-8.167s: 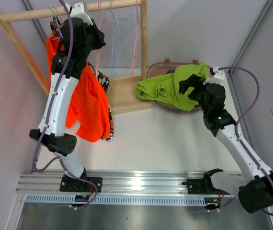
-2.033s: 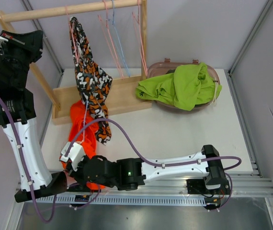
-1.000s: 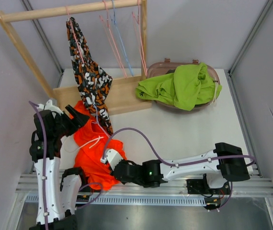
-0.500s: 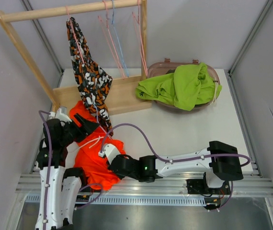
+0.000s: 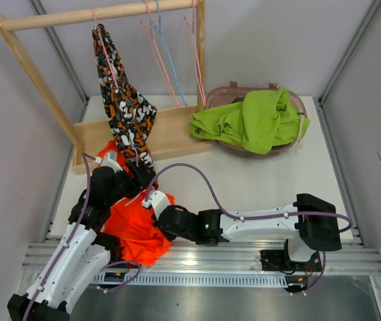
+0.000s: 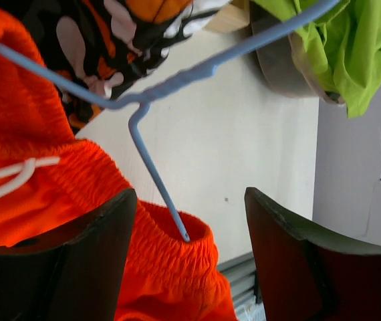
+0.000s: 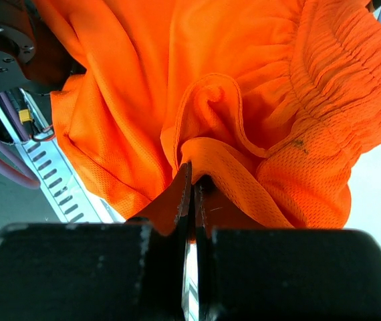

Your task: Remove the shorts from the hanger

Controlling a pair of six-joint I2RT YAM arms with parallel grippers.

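Note:
The bright orange shorts (image 5: 132, 227) hang above the table at the front left. A blue wire hanger (image 6: 152, 100) still has its end tucked inside their elastic waistband (image 6: 177, 247). My left gripper (image 6: 190, 264) is open, one finger on each side of that hanger end. My right gripper (image 7: 192, 175) is shut on a fold of the orange shorts (image 7: 244, 73); from above it (image 5: 156, 212) sits at their right edge. The camouflage shorts (image 5: 123, 107) hang from the rack. The lime green shorts (image 5: 250, 120) lie in the basket.
The wooden rack (image 5: 177, 130) stands at the back left, and thin pink and blue hangers (image 5: 160, 47) hang from its rod. The brown basket (image 5: 222, 92) sits at the back right. The metal rail (image 5: 244, 257) runs along the near edge, just beside the orange shorts.
My left arm has swung in from the left and brought its gripper down over the waistband and hanger end, its jaws narrowing a little. The right gripper has moved across and down to the orange shorts and closed on them.

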